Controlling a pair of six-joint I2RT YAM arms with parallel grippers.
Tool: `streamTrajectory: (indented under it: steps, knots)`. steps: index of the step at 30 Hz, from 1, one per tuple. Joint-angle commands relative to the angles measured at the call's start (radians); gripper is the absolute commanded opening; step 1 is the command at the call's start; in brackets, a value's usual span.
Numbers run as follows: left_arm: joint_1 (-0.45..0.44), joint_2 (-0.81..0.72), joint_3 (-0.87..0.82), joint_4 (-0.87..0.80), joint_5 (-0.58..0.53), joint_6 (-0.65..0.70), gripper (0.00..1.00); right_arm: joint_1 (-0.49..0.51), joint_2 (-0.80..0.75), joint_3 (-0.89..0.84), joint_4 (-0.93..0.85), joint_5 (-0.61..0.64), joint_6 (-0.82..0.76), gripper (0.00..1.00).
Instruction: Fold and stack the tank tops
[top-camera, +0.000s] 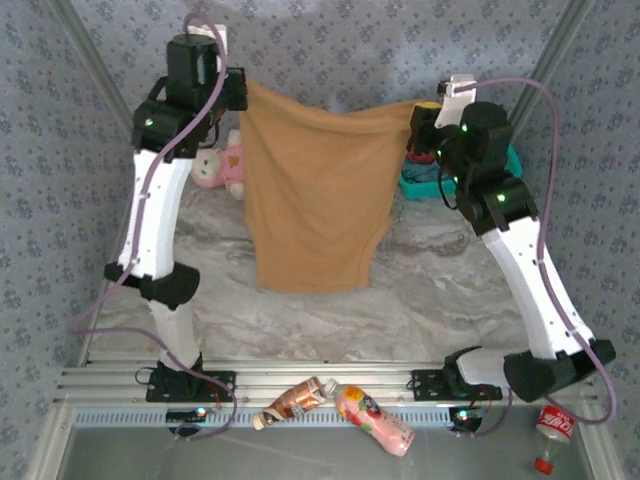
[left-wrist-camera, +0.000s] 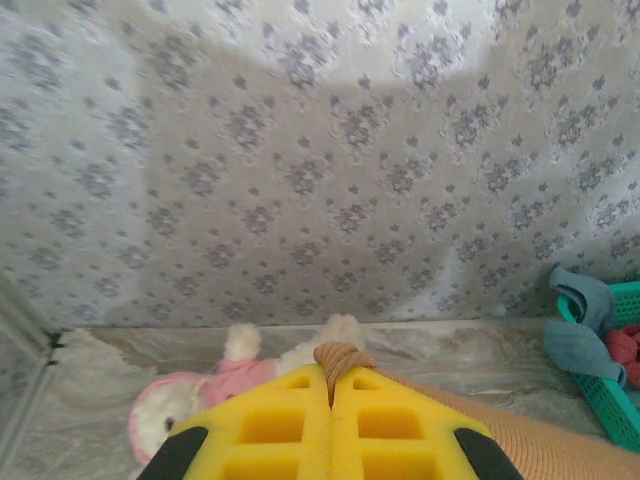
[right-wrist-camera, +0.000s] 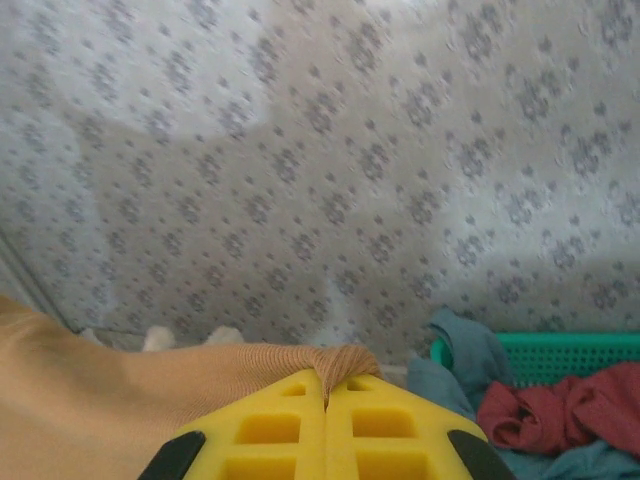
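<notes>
Tan tank top (top-camera: 315, 200) pinched aloft btwn left end effector (left-wrist-camera: 331, 385), right end effector (right-wrist-camera: 326, 390).

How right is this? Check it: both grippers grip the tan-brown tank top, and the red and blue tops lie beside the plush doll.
One error: the dark red top and dusty blue top lie in the teal basket, not beside the plush doll, as the right wrist view shows. The left gripper and right gripper do grip the tan-brown tank top.
</notes>
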Motion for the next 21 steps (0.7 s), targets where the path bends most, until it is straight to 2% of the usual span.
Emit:
streamTrajectory:
  steps: [1,5,7,11,13,16,18,21]
  knots:
    - [0.009,0.037,0.1,0.074,0.088,-0.027,0.0,-0.058,0.002,0.099,0.018,-0.066,0.078,0.05]
    - [0.006,0.034,0.127,0.051,0.115,-0.029,0.0,-0.081,-0.004,0.119,-0.073,-0.102,0.118,0.05]
    - [0.006,0.013,0.109,-0.003,0.12,-0.026,0.0,-0.082,-0.035,0.074,-0.119,-0.124,0.156,0.06]
    - [0.003,-0.113,-0.125,-0.096,0.132,-0.05,0.0,-0.081,-0.136,-0.08,-0.181,-0.134,0.243,0.06]
    - [0.0,-0.235,-0.376,-0.056,0.104,-0.057,0.0,-0.075,-0.2,-0.172,-0.209,-0.14,0.274,0.06]
    - [0.002,-0.45,-0.815,0.091,0.095,-0.1,0.0,-0.048,-0.296,-0.301,-0.299,-0.121,0.304,0.05]
    - [0.002,-0.54,-1.029,0.084,0.079,-0.138,0.0,-0.016,-0.356,-0.404,-0.366,-0.109,0.329,0.06]
    - [0.011,-0.664,-1.366,0.117,0.069,-0.197,0.0,0.055,-0.449,-0.677,-0.426,-0.108,0.4,0.06]
